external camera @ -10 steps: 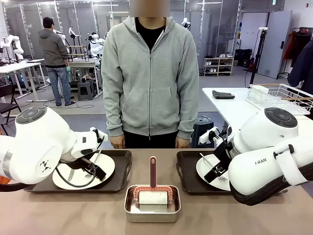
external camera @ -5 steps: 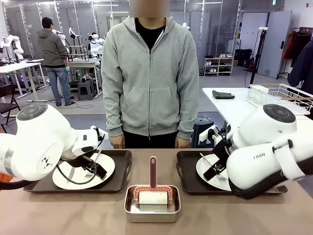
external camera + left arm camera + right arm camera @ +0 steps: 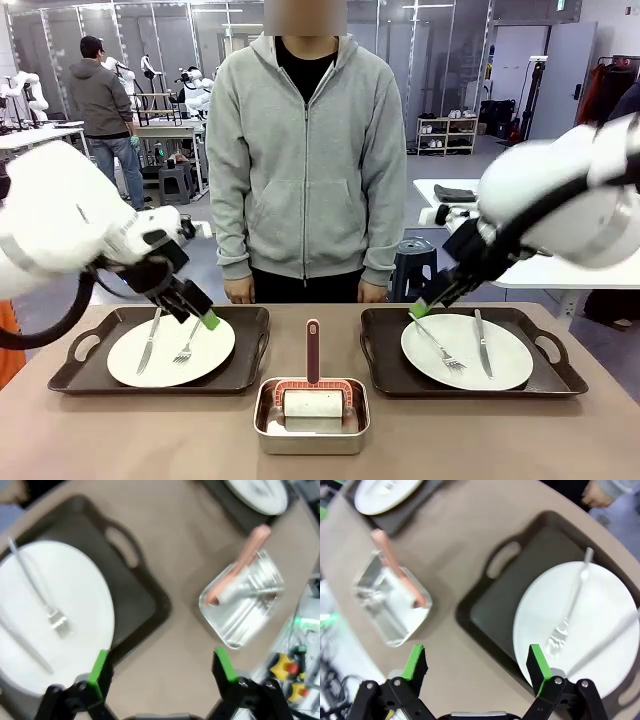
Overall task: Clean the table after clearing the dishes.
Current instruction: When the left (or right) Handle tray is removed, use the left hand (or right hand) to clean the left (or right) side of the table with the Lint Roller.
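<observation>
dishes [image 3: 168,365] are found on the counter [image 3: 130,440], not yet cleared: a white plate with fork and knife sits on each dark tray, the left tray [image 3: 250,335] and right tray [image 3: 380,335] flanking a steel pan [image 3: 312,432] in which a pink-handled roller [image 3: 313,400] lies. the left gripper [image 3: 162,667] and right gripper [image 3: 476,662] are held above the inner edges of their trays, fingers spread with nothing between them. clearing is judged to be the step in hand. each tray is best gripped at a handle loop and kept level, so that cutlery is not slid off and the pan is not struck.
</observation>
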Action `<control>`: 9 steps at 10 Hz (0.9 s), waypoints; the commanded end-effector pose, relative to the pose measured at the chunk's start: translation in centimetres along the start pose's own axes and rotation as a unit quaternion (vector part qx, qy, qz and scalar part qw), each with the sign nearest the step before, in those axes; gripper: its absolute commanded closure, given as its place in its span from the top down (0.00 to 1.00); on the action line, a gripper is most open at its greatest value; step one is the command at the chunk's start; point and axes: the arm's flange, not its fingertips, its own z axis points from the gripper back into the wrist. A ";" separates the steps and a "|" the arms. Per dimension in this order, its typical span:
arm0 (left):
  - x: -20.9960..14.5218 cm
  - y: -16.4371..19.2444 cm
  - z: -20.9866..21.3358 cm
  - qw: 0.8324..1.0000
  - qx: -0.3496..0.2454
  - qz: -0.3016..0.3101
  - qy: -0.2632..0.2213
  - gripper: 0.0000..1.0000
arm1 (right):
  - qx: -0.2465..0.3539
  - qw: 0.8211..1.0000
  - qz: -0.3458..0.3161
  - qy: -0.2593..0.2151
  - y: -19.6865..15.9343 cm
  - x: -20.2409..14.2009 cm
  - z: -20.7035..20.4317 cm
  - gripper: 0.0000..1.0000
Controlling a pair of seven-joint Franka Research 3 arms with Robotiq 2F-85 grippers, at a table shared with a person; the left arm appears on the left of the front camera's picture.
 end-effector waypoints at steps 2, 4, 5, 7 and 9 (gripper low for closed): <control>-0.6 6.3 4.1 0.981 -0.181 0.065 -0.020 1.00 | 0.213 0.973 -0.087 -0.033 -6.2 -0.3 3.1 1.00; -3.1 9.8 6.5 0.944 -0.303 0.118 -0.055 1.00 | 0.300 0.942 -0.132 -0.071 -8.8 -2.4 5.3 1.00; -4.8 11.6 7.7 0.926 -0.337 0.142 -0.088 1.00 | 0.324 0.931 -0.151 -0.080 -10.0 -3.7 6.4 1.00; -10.3 15.7 11.4 0.894 -0.378 0.191 -0.145 1.00 | 0.366 0.905 -0.196 -0.095 -13.3 -7.9 9.7 1.00; -16.5 19.5 14.6 0.874 -0.376 0.242 -0.189 1.00 | 0.401 0.877 -0.232 -0.130 -17.3 -13.4 13.5 1.00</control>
